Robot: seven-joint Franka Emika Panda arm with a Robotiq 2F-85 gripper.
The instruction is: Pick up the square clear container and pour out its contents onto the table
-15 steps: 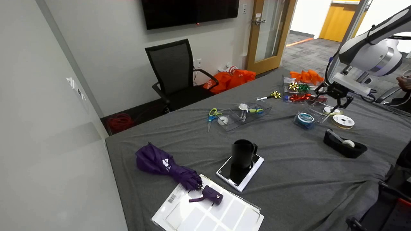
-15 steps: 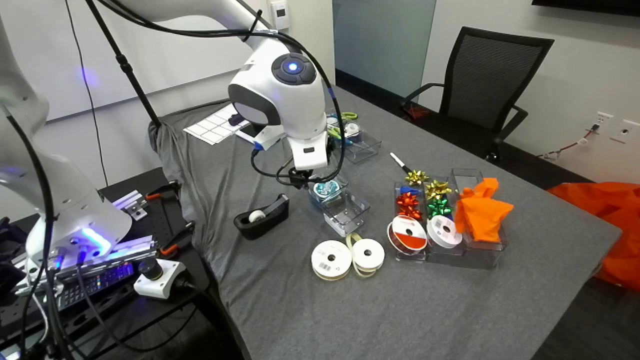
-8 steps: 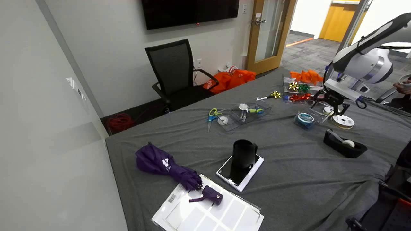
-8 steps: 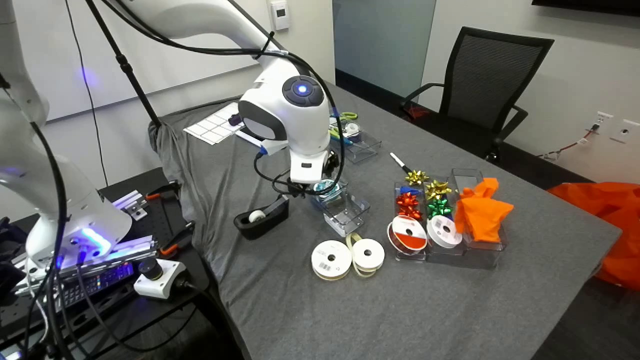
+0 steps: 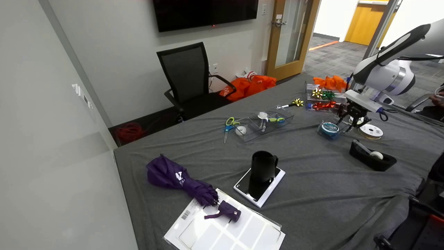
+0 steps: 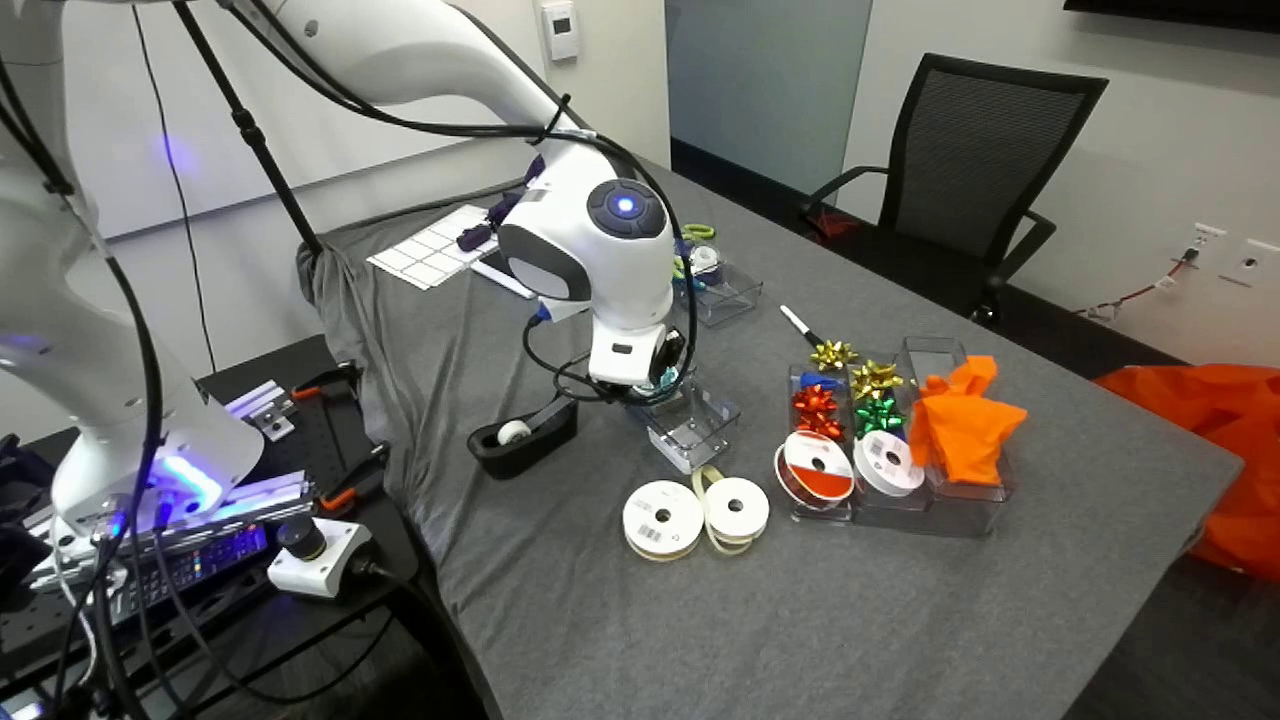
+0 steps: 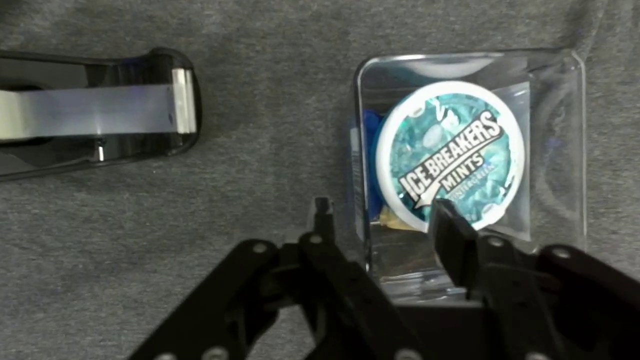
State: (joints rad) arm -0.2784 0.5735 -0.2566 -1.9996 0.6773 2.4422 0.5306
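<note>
The square clear container (image 7: 555,150) stands on the grey cloth-covered table (image 7: 250,210) in the wrist view. It also shows in an exterior view (image 5: 333,136). It holds a round teal mint tin (image 7: 450,155) with a white rim, a blue piece (image 7: 372,165) and a tan piece (image 7: 396,220). My gripper (image 7: 382,207) is open and holds nothing. In the wrist view one finger lies outside the container's left wall and the other over its inside, overlapping the tin's edge. Whether they touch it, I cannot tell. In an exterior view my hand (image 6: 625,385) hides most of the container.
A black tape dispenser (image 7: 100,110) lies to the left in the wrist view. A clear empty box (image 6: 690,432) adjoins the container, with white ribbon spools (image 6: 663,517) nearby. Clear trays with bows (image 6: 817,410) and a clear tray with scissors (image 5: 267,126) stand farther off.
My gripper has come down toward the container, with hardly any move sideways. The objects on the table have not moved.
</note>
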